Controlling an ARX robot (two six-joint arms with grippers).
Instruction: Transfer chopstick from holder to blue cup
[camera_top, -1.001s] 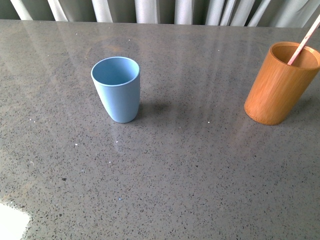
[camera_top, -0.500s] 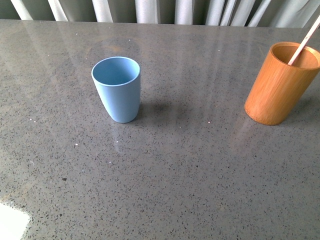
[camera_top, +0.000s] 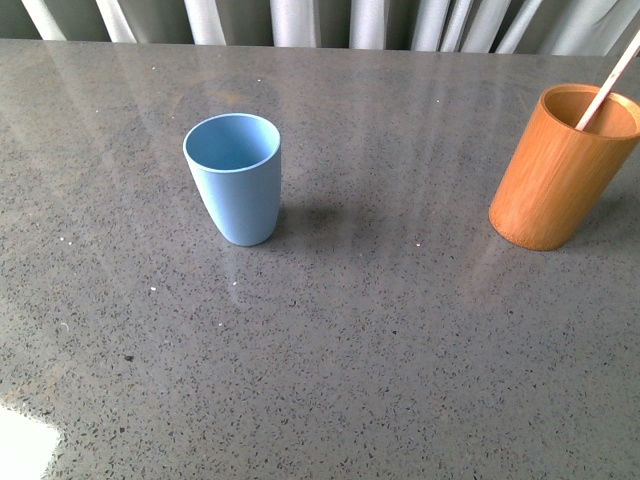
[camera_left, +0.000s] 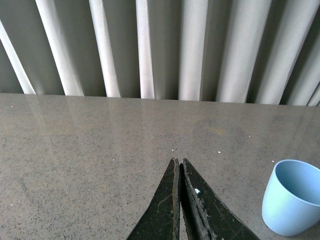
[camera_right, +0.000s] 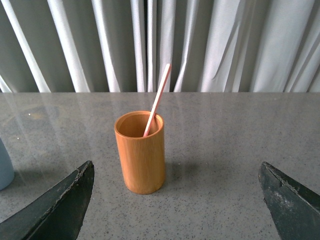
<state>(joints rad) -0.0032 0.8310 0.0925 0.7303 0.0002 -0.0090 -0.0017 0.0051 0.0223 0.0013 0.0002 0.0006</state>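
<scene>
**Chopstick** (camera_right: 158, 97): one thin, pale stick. It stands in the holder (camera_right: 140, 159), leans on the rim, and its top end rises well above it. Not yet lifted.

**Cup** (camera_top: 234, 180): light blue, upright and empty. It sits well apart from the holder on the grey table (camera_top: 380, 350).

**Right gripper** (camera_right: 176, 167): spread wide and grasping nothing. It faces the holder and is short of it.

**Left gripper** (camera_left: 179, 162): fingers pressed together on nothing. It is well apart from the holder, with the cup near it.

**Step in hand:** by the look of it, the reach for the stick.
- You have the right arm better placed, so use it.
- Bring its fingers to either side of the stick, above the holder's rim, and keep the rim out of the bite.
- Close firmly, because so thin a stick will likely swivel in a loose grip.
- Draw it out along its lean until the lower end clears the holder. Only then carry it away toward the cup.

**Markings:** no brand, label or writing can be read on the holder, cup or stick
</scene>
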